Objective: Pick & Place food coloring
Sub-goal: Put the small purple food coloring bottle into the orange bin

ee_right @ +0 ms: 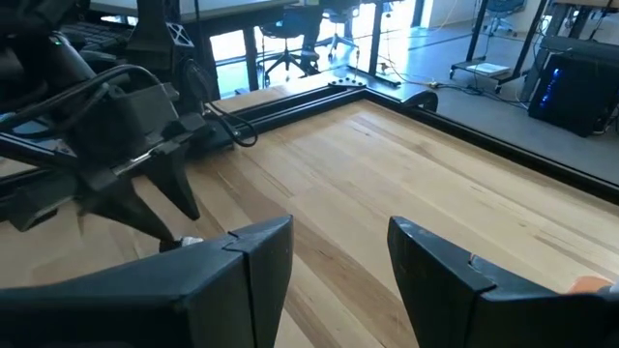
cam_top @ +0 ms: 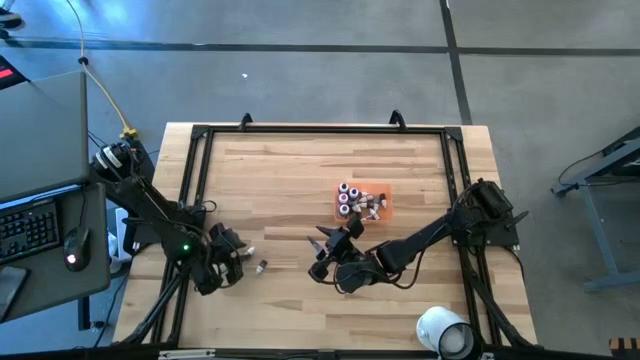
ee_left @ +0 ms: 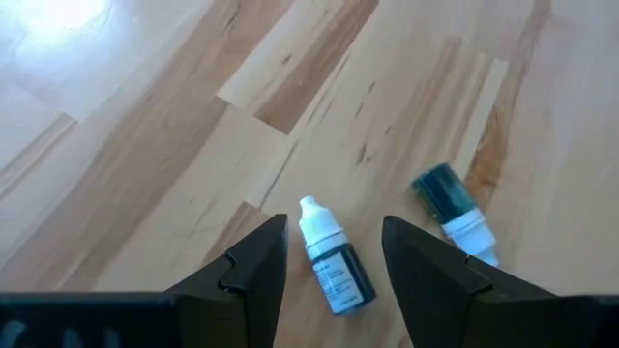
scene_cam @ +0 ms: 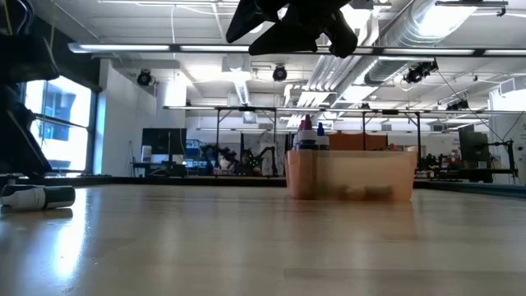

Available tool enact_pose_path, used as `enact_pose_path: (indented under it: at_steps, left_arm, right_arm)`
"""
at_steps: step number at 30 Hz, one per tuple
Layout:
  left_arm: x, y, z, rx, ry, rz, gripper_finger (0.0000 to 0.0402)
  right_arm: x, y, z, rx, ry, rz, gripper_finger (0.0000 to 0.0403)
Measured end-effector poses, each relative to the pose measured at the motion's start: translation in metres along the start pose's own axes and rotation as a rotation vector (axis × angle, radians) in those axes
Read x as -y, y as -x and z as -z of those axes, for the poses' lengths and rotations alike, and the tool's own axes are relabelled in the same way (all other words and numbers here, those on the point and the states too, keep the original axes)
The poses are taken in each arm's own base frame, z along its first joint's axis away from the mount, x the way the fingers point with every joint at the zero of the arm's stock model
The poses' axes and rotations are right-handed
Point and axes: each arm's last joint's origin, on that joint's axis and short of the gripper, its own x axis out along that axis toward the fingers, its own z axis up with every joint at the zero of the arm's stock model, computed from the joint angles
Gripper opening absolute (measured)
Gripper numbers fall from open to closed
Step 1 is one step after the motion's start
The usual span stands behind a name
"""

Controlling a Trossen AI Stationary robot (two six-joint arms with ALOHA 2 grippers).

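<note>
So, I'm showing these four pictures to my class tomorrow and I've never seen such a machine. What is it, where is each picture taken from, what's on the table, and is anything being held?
It is a robot with two dark arms at a wooden table. Each arm ends in a two-fingered tool.

One picture looks straight down from above. One looks level across the tabletop. The other two come from cameras on each arm's wrist, looking past that arm's own fingers.

On the table sits an orange tray holding several tiny food coloring bottles. Two more bottles lie loose on their sides near the left arm. A white roll stands at the table's edge.

The left tool is open, with one loose bottle lying between its fingers, not gripped; the second bottle lies just beside it. The right tool is open and empty, near the tray.

Nothing is held.
</note>
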Motion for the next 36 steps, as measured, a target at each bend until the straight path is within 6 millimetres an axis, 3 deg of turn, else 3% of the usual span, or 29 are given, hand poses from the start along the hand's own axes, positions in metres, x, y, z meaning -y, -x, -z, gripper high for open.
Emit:
enact_pose_path:
  at_steps: [13, 26, 36]
  left_arm:
    - [-0.001, -0.001, 0.000, 0.003, -0.005, -0.003, 0.0167]
    - [0.001, -0.018, 0.016, -0.053, 0.000, -0.090, 0.0167]
    - [0.002, -0.021, 0.020, -0.090, -0.036, -0.096, 0.0167]
  right_arm:
    - [0.000, 0.000, 0.000, 0.000, 0.000, 0.000, 0.0165]
    - [0.000, 0.000, 0.000, 0.000, 0.000, -0.001, 0.0165]
    - [0.000, 0.000, 0.000, 0.000, 0.000, -0.001, 0.0165]
